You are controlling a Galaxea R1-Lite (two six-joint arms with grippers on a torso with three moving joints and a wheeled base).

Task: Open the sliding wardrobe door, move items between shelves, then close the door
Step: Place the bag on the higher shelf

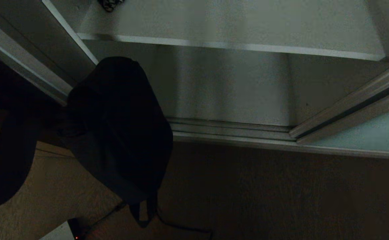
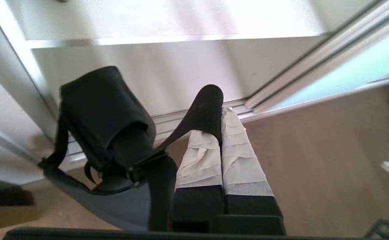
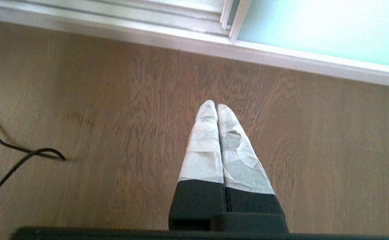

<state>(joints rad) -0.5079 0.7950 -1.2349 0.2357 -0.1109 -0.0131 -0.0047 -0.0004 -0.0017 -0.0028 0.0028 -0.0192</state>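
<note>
Black bundle (image 2: 104, 116) strap-hung from clamped left claw (image 2: 221, 111).

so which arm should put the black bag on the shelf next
Left. The left gripper is already shut on the strap of the black bag, hanging before the open shelf. The right gripper is shut, empty, over the floor.
</note>
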